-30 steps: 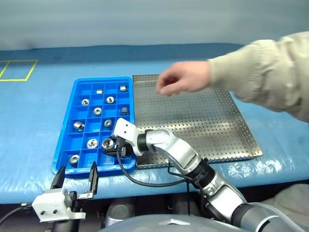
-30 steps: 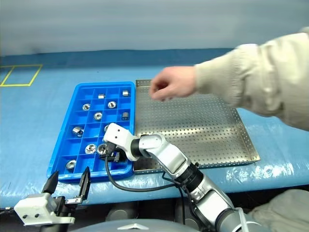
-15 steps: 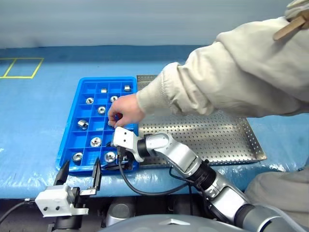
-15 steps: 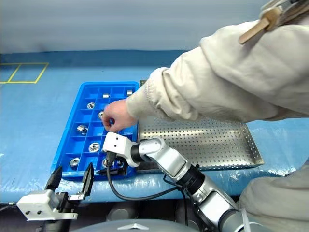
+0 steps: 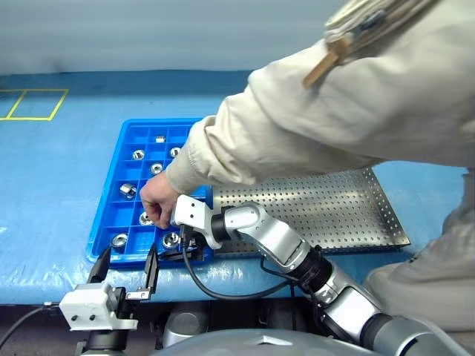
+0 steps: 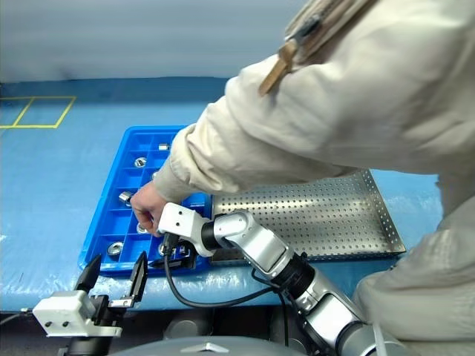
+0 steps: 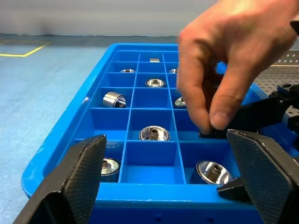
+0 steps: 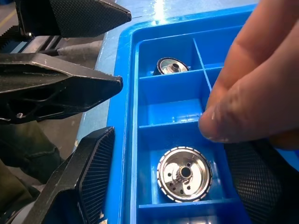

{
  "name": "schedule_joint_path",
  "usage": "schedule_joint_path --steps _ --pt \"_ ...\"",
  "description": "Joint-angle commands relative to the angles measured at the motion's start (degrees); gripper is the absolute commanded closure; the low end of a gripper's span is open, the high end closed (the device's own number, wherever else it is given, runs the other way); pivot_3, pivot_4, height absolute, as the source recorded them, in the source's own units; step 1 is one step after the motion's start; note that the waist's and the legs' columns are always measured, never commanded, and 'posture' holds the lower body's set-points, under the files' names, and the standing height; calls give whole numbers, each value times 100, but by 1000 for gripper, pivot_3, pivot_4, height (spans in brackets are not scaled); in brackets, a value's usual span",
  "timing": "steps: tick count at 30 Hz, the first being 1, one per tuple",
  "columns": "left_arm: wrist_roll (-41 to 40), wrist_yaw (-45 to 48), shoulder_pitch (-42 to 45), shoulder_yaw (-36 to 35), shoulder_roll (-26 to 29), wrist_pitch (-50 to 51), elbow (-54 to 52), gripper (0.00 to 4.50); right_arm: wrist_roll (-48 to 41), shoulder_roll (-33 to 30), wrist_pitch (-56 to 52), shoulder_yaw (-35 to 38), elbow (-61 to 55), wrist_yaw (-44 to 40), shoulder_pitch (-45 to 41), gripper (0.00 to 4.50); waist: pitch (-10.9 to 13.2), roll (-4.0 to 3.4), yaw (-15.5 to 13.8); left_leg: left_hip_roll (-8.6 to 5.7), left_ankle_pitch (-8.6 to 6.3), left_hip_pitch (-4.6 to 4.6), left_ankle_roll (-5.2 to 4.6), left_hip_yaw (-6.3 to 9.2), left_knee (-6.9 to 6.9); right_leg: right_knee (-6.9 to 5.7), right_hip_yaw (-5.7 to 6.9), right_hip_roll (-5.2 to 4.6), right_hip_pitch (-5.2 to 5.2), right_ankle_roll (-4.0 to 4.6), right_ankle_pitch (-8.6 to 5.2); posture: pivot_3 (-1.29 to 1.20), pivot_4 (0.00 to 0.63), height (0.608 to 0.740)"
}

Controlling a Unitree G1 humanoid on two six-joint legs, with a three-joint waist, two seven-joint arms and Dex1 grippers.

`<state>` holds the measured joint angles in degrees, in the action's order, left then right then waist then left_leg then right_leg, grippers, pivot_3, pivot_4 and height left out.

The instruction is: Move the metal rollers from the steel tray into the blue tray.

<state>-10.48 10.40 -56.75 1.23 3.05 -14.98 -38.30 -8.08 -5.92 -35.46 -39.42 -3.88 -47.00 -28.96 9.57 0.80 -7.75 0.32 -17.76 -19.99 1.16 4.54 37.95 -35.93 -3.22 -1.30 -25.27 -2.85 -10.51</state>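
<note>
- Blue tray (image 5: 107, 222) lies on the blue table cover (image 5: 52, 170), touching the left edge of the steel tray (image 5: 349, 215).
- Rollers (image 7: 153, 133) sit singly in the blue tray's compartments; several are visible, one (image 7: 114, 99) lying on its side.
- No roller is seen on the visible part of the steel tray; much of that tray is hidden by a person's sleeve (image 5: 334, 111).
- The person's hand (image 5: 158, 200) reaches into the blue tray, fingertips (image 8: 219, 123) down by a near-row compartment, just above the right gripper.
- Right gripper (image 5: 180, 245) hangs over the blue tray's near right corner, pointing left and slightly down. Fingers are spread, with nothing between them; a roller (image 8: 184, 174) rests free on the compartment floor below.
- Left gripper (image 5: 125, 268) hovers level at the near edge of the table, in front of the blue tray, apart from it. Fingers (image 7: 77, 179) are wide apart and hold nothing.
- Whether the hand pinches a roller cannot be told.
</note>
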Motion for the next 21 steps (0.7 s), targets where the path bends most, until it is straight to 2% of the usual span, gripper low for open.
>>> schedule_joint_path --steps 1,21 --pt "-118 60 -12 6 59 -34 -23 0 86 -102 -140 -19 118 43 121 696 -2 -1 0 0 0 0 0 0 0 0 0 0 0 0 0 391 150 740" --pt "-226 197 17 -44 128 -115 106 0 65 -98 -152 38 145 100 109 696 -7 -5 1 0 0 2 0 0 1 0 0 0 2 0 0 383 150 740"
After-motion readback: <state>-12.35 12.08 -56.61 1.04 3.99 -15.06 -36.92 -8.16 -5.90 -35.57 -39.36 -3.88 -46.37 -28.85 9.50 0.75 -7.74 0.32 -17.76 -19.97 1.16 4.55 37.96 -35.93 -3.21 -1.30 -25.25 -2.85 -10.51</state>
